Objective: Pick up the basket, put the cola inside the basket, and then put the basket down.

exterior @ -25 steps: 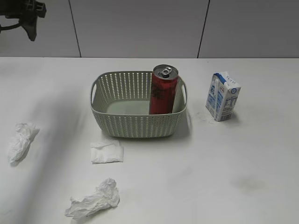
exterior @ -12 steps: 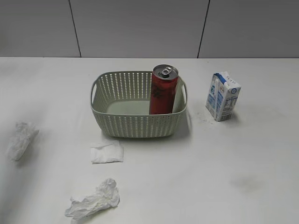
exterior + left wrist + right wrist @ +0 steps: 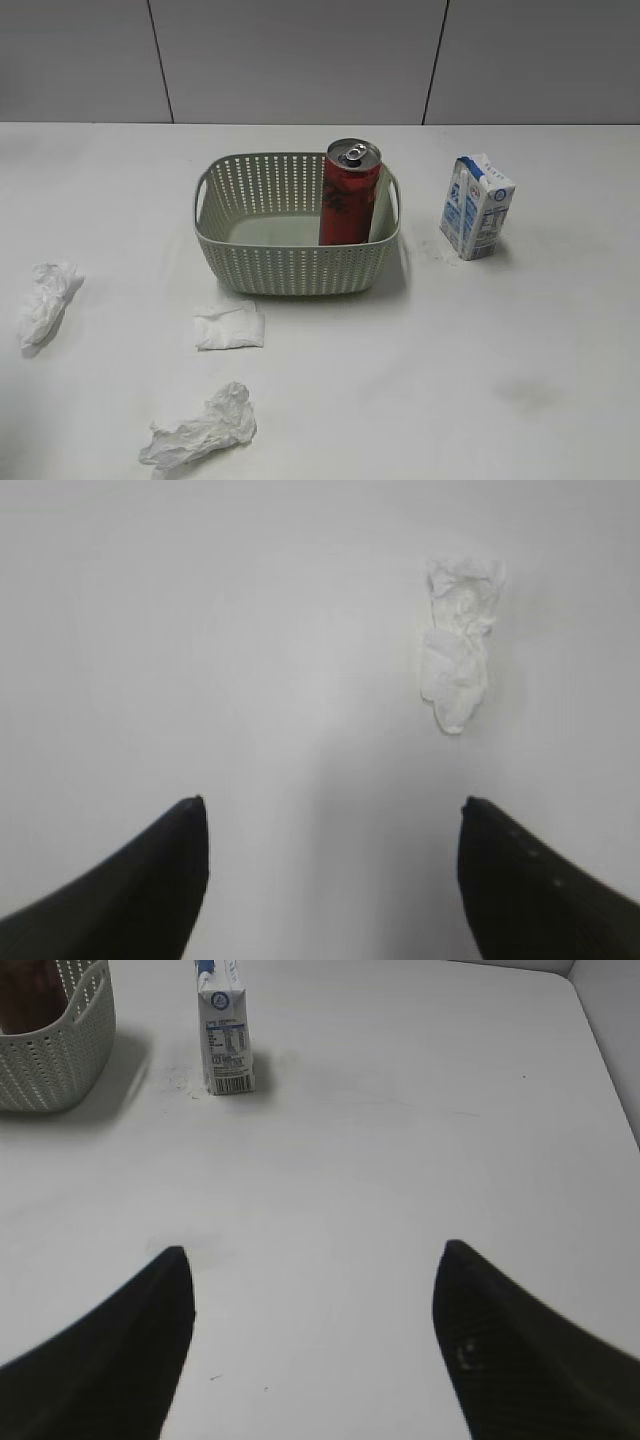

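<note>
The pale green perforated basket stands on the white table in the middle of the exterior view. The red cola can stands upright inside it at its right end. The basket's corner also shows in the right wrist view at the top left. Neither arm shows in the exterior view. My left gripper is open and empty over bare table. My right gripper is open and empty over bare table, well short of the basket.
A blue-and-white carton stands right of the basket; it shows in the right wrist view too. Three crumpled tissues lie left and in front of the basket. One tissue shows in the left wrist view.
A dark arm part at the top left of the exterior view one second ago has left the view. The basket and cola have not moved.
</note>
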Robot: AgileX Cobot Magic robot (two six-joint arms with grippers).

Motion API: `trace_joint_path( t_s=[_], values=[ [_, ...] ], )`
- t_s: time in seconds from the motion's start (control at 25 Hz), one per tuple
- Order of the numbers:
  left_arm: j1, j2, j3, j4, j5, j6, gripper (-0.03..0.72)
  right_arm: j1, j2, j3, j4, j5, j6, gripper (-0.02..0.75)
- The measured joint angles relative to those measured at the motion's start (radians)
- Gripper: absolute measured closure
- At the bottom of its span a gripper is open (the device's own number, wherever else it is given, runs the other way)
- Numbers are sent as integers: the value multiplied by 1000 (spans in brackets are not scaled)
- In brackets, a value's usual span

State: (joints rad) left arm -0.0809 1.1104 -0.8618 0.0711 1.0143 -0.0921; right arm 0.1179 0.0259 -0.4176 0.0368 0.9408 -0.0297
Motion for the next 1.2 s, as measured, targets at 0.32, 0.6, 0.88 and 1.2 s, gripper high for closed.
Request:
trace_joint_path(
  t_s=[0.32,0.6,0.88,1.2],
  values=[
    [0,-359,248,-7,-47,0,99,0,0,0,0,0,1,174],
    [0,-622,325,-7,-52,0,99,0,0,0,0,0,1,174],
    [0,-807,346,6,39,0,99,0,0,0,0,0,1,175],
    [0,-996,348,7,39,0,99,0,0,0,0,0,2,178]
  ],
)
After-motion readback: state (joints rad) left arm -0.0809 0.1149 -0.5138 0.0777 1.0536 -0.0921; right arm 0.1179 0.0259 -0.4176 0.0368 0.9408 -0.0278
